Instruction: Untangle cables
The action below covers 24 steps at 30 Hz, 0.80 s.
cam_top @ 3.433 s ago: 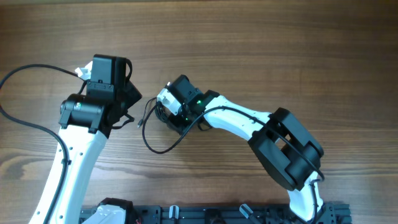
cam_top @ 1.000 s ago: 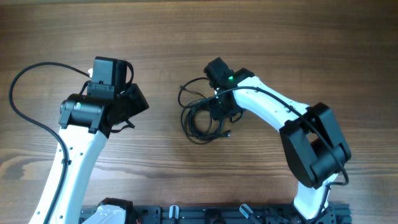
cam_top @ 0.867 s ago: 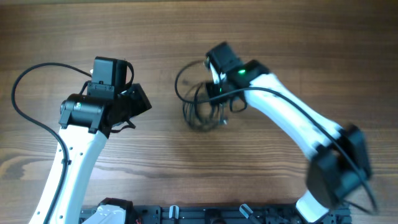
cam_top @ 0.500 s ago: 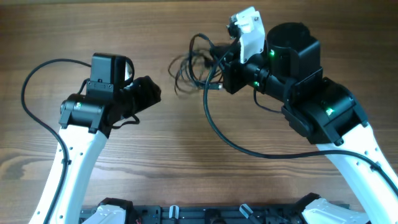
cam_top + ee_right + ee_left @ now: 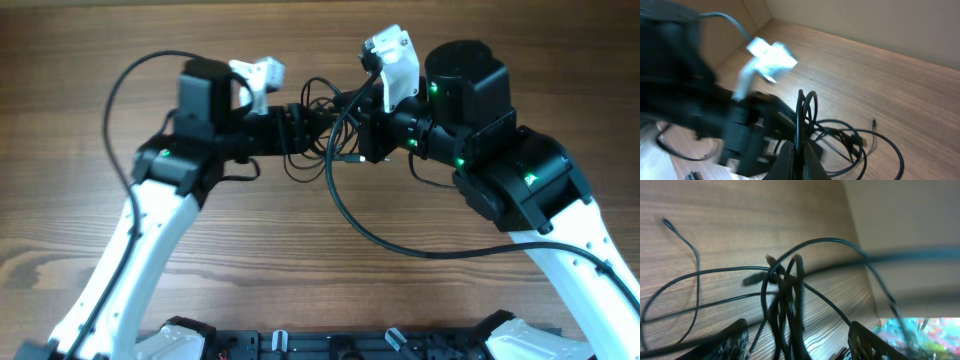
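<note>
**Overhead view.** 2 arms meet over the far-centre part of the table, nearer its far edge than its near edge. The cables, a tangle of thin black loops, sit between the left gripper and the right gripper, which face each other across the tangle. A thicker black wire belonging to the right arm sags in a wide curve toward the near edge and is not part of the tangle.

**Left wrist view.** The left gripper is released: its 2 fingers stand wide apart at the bottom of the view, 1 on each side of the cables, with no finger seen to touch a strand. Several strands run bunched and roughly upright through the gap, and others fan out sideways. 1 loose strand ends in a small plug toward the upper left. The view is blurred.

**Right wrist view.** The right gripper is clenched on the cables. A narrow loop rises straight from its closed fingertips, and the remaining loops spread to the right of it. A second plug end lies at the outer edge of these loops. Whether the lowest loops rest on the table cannot be told.
</note>
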{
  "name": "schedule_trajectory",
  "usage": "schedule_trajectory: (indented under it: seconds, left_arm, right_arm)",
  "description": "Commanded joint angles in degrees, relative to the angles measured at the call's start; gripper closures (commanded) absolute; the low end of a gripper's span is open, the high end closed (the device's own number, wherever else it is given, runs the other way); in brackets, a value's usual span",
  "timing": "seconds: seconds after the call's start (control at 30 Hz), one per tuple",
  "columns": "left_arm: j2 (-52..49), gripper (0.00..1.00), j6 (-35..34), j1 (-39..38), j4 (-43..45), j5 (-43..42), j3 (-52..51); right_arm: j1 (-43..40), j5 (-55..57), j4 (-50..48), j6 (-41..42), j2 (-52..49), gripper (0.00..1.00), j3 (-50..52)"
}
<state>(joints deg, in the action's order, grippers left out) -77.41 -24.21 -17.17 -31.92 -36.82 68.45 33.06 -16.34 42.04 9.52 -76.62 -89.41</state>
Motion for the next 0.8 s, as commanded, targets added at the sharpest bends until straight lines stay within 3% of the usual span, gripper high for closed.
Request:
schedule_trajectory:
  seconds: [0.0,0.07,0.13,0.2,0.27,0.33,0.5,0.57,0.63,0.7,0.77]
  left_arm:
    - [-6.19,0.39,1.33,-3.52,0.11,4.2,0.11]
    - [-9.33,0.5,1.33,-4.37,-1.38,8.24,0.11]
    - [-10.56,0.63,1.33,-4.02,-4.63,13.6,0.11]
    - [-10.45,0.73,1.81,-2.27,-10.38,19.23,0.11]
    - [-10.45,0.83,4.83,-0.52,-14.36,20.04,0.11]
    - [-10.34,0.85,6.32,2.34,-18.05,20.46,0.11]
    - [-9.11,0.83,7.58,8.7,-21.75,18.8,0.13]
    - [-7.58,0.77,12.87,8.74,-20.72,9.77,0.13]
    - [-5.86,0.74,19.21,8.66,-18.27,-3.5,0.13]
    - [-3.93,0.71,21.0,8.66,-14.69,-13.29,0.13]
    - [-1.2,0.7,19.91,8.68,-11.58,-14.47,0.13]
  right_arm:
    - [0.09,-1.66,0.39,-0.81,0.98,0.96,-0.26]
    - [0.07,3.48,1.51,-0.74,0.98,0.96,-0.26]
    - [0.07,17.64,4.26,-0.11,1.01,0.96,-0.26]
    - [0.07,39.36,9.22,8.48,1.14,0.96,-0.26]
    - [-0.42,50.49,12.68,13.88,1.33,0.96,-0.26]
    - [-1.99,53.66,15.32,16.28,2.19,0.96,-0.26]
    - [-5.95,51.25,18.27,16.81,3.02,0.96,-0.26]
    - [-5.92,38.6,17.25,9.99,2.95,0.93,-0.26]
    - [-5.92,25.46,15.56,2.78,2.95,0.75,-0.26]
    - [-5.92,14.03,14.71,-3.5,2.95,0.6,-0.26]
    - [-5.92,9.75,15.96,-6.03,2.95,0.49,-0.2]
